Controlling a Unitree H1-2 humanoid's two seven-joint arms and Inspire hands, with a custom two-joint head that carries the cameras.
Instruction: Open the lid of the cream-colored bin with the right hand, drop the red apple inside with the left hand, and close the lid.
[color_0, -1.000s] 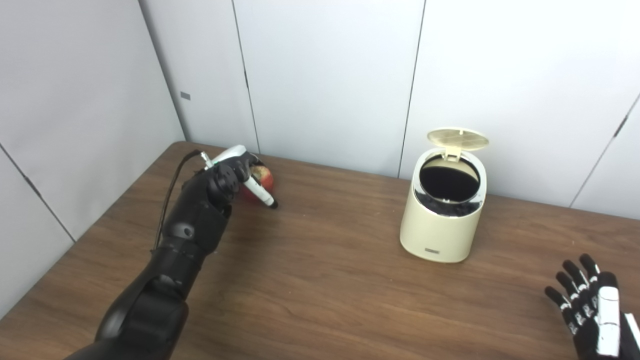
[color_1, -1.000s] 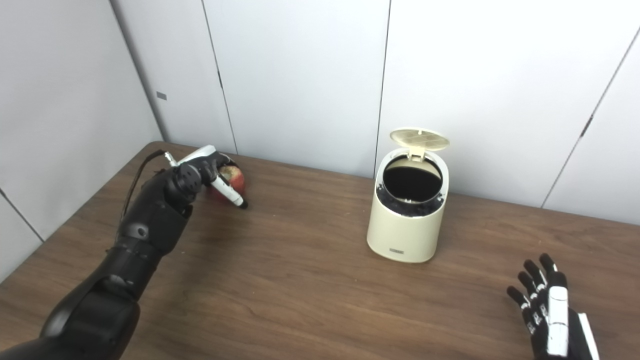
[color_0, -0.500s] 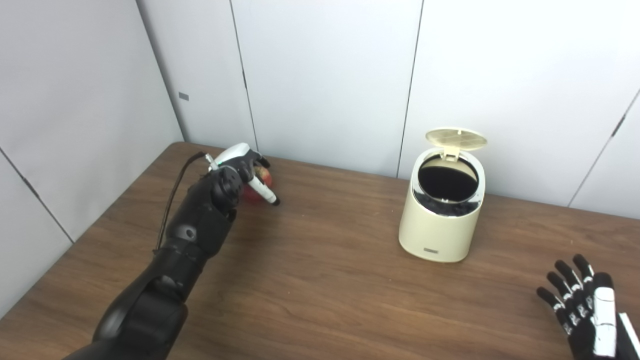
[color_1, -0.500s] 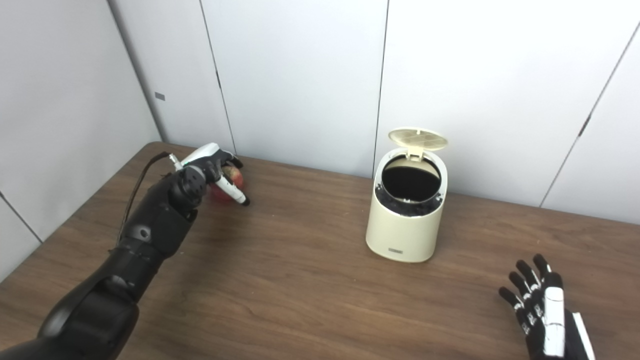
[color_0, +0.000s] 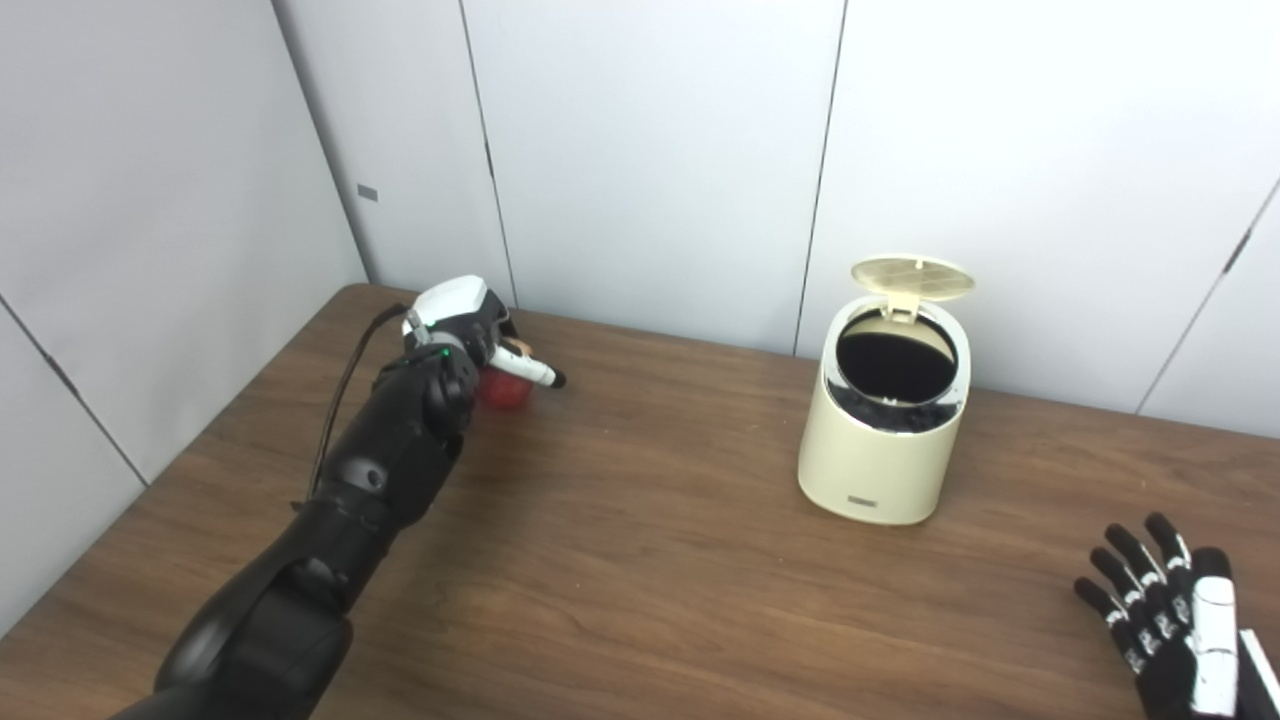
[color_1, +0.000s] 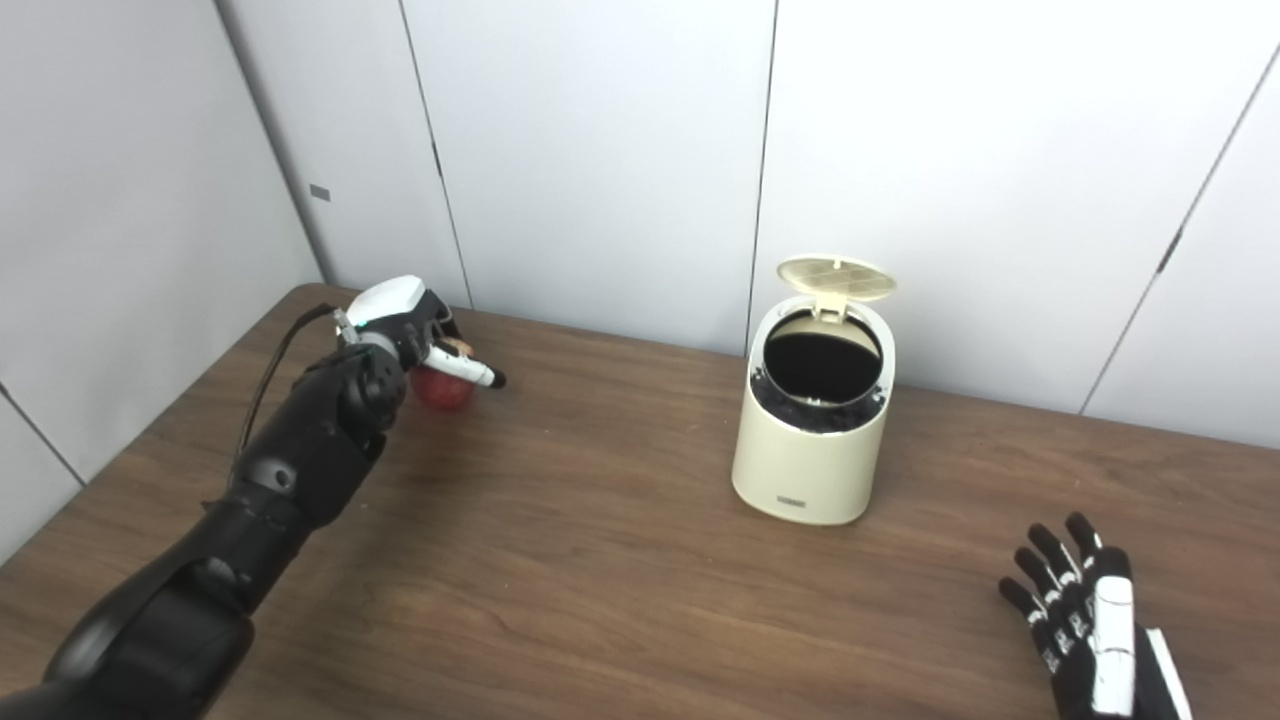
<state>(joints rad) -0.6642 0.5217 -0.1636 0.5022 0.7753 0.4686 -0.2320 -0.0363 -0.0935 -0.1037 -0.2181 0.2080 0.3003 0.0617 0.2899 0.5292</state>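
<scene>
The red apple (color_0: 503, 391) lies on the wooden table at the far left, near the wall. My left hand (color_0: 462, 322) is closed around it from the side. The thumb sticks out straight to the right past the apple, and the fingers are hidden behind it. The apple rests on the table. The cream-colored bin (color_0: 878, 455) stands right of centre with its round lid (color_0: 912, 278) tipped up at the back and its dark inside showing. My right hand (color_0: 1168, 622) is open, fingers spread, low at the front right, well apart from the bin.
The brown wooden table (color_0: 640, 580) runs up to grey wall panels behind and on the left. A black cable (color_0: 345, 380) runs along my left forearm. Bare tabletop lies between the apple and the bin.
My left hand has closed around the side of the apple, covering more of it. The right hand has stayed low at the front right. The lid stays up.
</scene>
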